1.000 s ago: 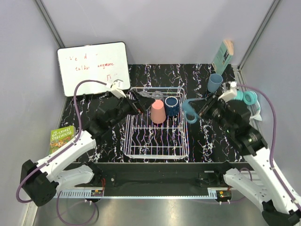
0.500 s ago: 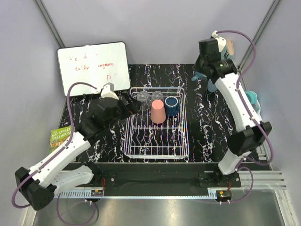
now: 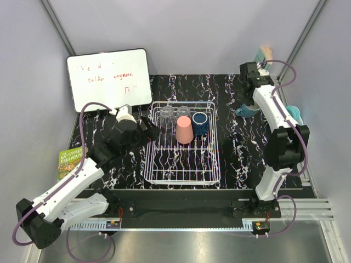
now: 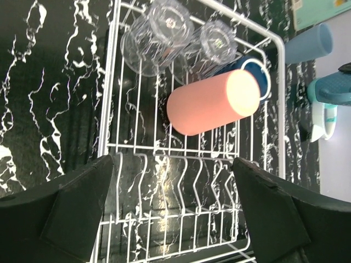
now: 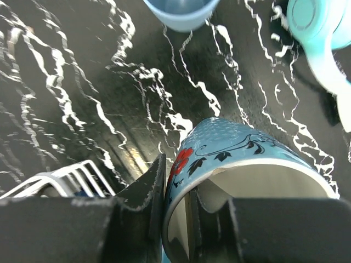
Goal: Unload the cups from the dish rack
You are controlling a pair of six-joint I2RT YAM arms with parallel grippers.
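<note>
A whiteboard (image 3: 109, 79) leans at the back left of the black marbled tabletop (image 3: 230, 159), a green book (image 3: 71, 161) lies at the left edge, and teal headphones (image 3: 293, 114) sit at the far right, near where the right arm reaches. The white wire rack (image 3: 181, 181) stands in the middle, with nothing between it and either arm. Four cups cluster at its back end. Two clear glasses (image 4: 164, 33) stand side by side, bases up, against the far rail. The salmon-pink tumbler (image 4: 211, 101) stands just in front of them, closed end up. The navy mug (image 3: 199, 123) touches the tumbler's right side with its base upward. The near half of the rack holds only bare bars. The left gripper (image 4: 173, 164) hangs over the rack's left side, its fingers spread wide and touching nothing. The right gripper (image 5: 178, 208) is at the back right of the tabletop, well apart from the rack. It pinches the rim of a light blue mug (image 5: 230, 148) printed with a red flower and dark vine, one finger inside the white interior and one outside. Whether that mug rests on the tabletop cannot be told. A plain light blue cup (image 5: 181, 11) stands on the tabletop just beyond it, with the headphones to its side.
</note>
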